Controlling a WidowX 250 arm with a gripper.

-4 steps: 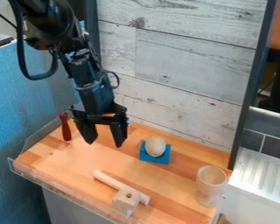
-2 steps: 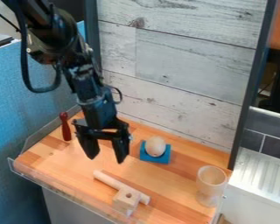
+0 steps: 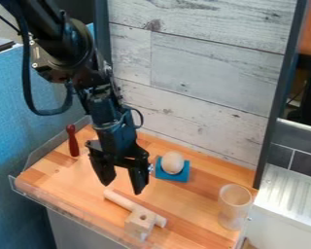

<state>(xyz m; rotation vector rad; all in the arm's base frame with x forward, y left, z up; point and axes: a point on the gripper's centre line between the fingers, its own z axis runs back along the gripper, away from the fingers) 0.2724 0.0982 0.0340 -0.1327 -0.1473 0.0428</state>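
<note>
The black gripper (image 3: 124, 188) hangs open over the middle of the wooden board, its fingers apart with nothing between them. Just below it lies a wooden mallet, with a pale handle (image 3: 119, 198) slanting down to a block head (image 3: 140, 222). Right of the gripper, a light brown egg-shaped object (image 3: 173, 162) rests on a blue block (image 3: 176, 176). A dark red handled tool (image 3: 73, 141) is at the board's left. Toward the right edge stands a clear cup (image 3: 234, 206).
A low transparent rim (image 3: 67, 211) runs along the front of the board (image 3: 197, 214). Behind rises a whitewashed plank wall (image 3: 210, 73) with a dark post (image 3: 279, 97) at its right. A white ridged surface (image 3: 288, 194) lies beyond the right edge.
The arm has come down and forward, bringing the open gripper lower and slightly right, closer to the mallet handle. The objects on the board have kept their places.
</note>
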